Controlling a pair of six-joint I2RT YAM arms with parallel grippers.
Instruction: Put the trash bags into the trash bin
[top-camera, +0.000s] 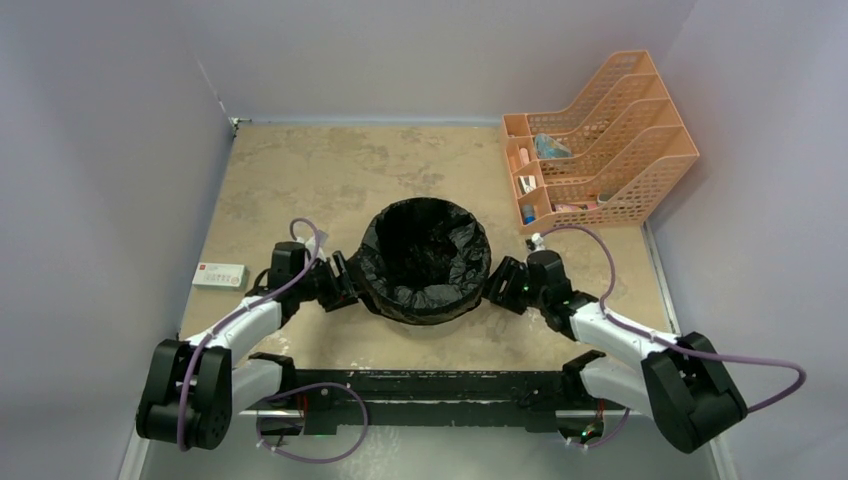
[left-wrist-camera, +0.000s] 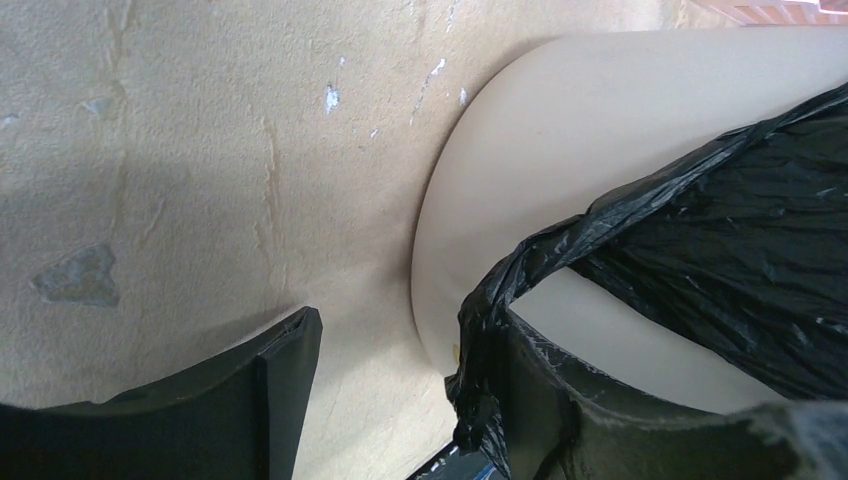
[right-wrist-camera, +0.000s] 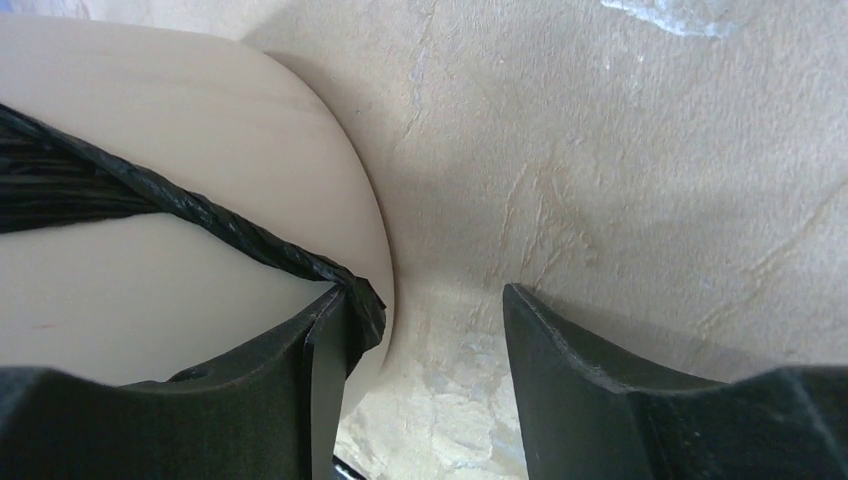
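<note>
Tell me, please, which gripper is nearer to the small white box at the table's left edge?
Left. The left gripper sits left of the trash bin, on the side of the white box; the right gripper sits across the bin, farther off.

the top view looks steeply down from above and behind the black arm bases (top-camera: 190, 395), taking in the whole sandy-beige tabletop (top-camera: 300, 180) from afar. each wrist camera sits low and very close, looking past its own dark fingers (left-wrist-camera: 200, 420) at the cream-beige round bin (left-wrist-camera: 560, 130) under crinkly black plastic film (left-wrist-camera: 740, 230), right of frame for the left wrist, left for the right. all three share that bin.
</note>
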